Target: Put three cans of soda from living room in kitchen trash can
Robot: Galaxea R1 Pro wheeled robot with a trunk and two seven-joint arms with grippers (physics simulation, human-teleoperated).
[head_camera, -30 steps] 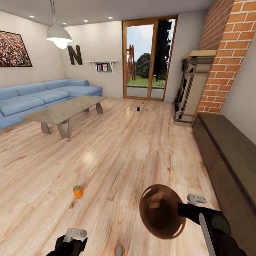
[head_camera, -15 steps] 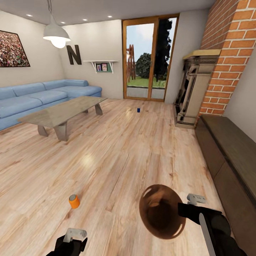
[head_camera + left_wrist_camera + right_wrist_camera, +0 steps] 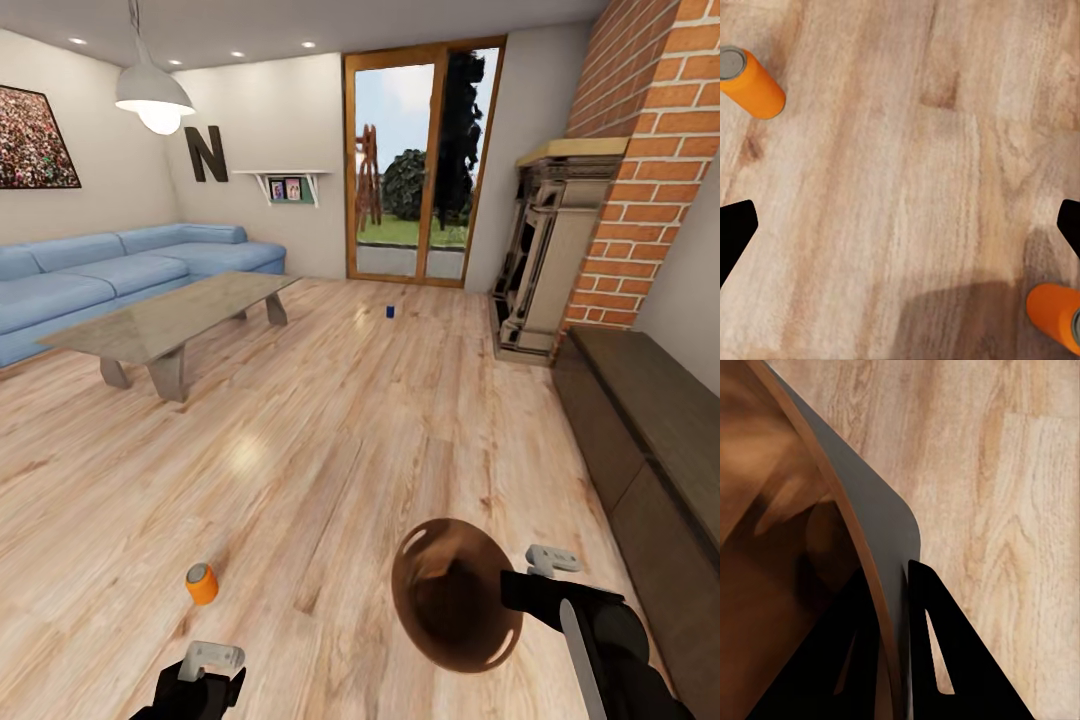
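Beside the tash can (image 3: 455,592) your right claw (image 3: 894,607) stays clamped on its rim; camera has crept forward, orange can (image 3: 201,583) nearer your wide left claw (image 3: 205,665), blue can (image 3: 389,311) far off.

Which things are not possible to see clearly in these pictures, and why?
- Blue can, head view: too small to read its label.
- Second orange can, left wrist view: cut off by the picture's edge.
- Left gripper, head view: cut by the bottom edge; the left wrist view shows its fingertips apart.
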